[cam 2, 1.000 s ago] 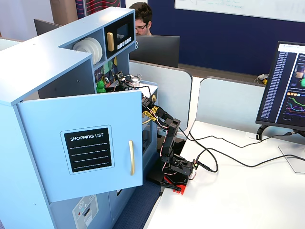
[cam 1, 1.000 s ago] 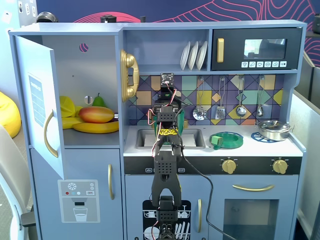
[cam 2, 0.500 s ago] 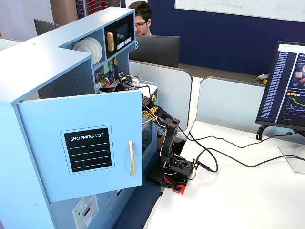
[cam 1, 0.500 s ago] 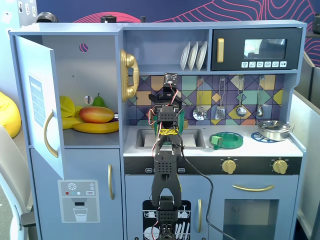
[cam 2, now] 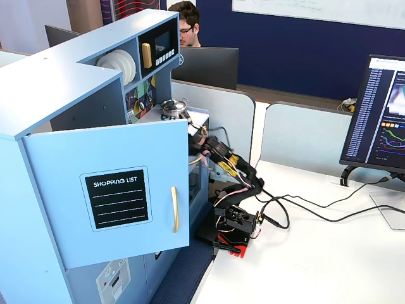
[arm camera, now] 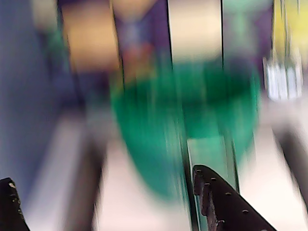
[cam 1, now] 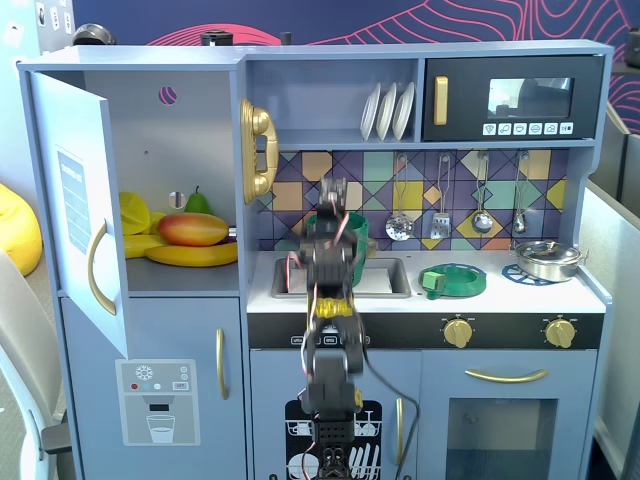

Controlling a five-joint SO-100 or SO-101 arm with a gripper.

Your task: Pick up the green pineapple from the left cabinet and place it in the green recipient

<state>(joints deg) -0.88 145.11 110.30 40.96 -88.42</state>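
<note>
The green recipient fills the middle of the blurred wrist view, its strap handle facing me. My gripper is open just in front of it, the black fingers wide apart with nothing between them. In a fixed view the blurred arm stands before the sink, and only a sliver of the green recipient shows behind it. The left cabinet stands open, its door swung left. The green pineapple is out of view in every frame. In another fixed view the arm is folded low by the counter edge.
A mango, a banana and a pear lie on the cabinet shelf. A flat green pan and a silver pot sit on the counter to the right. A gold phone hangs beside the cabinet.
A small green thing at the gripper a second ago vanished half a second ago. Since then the arm has pulled back from over the counter and dropped lower, moving fast.
</note>
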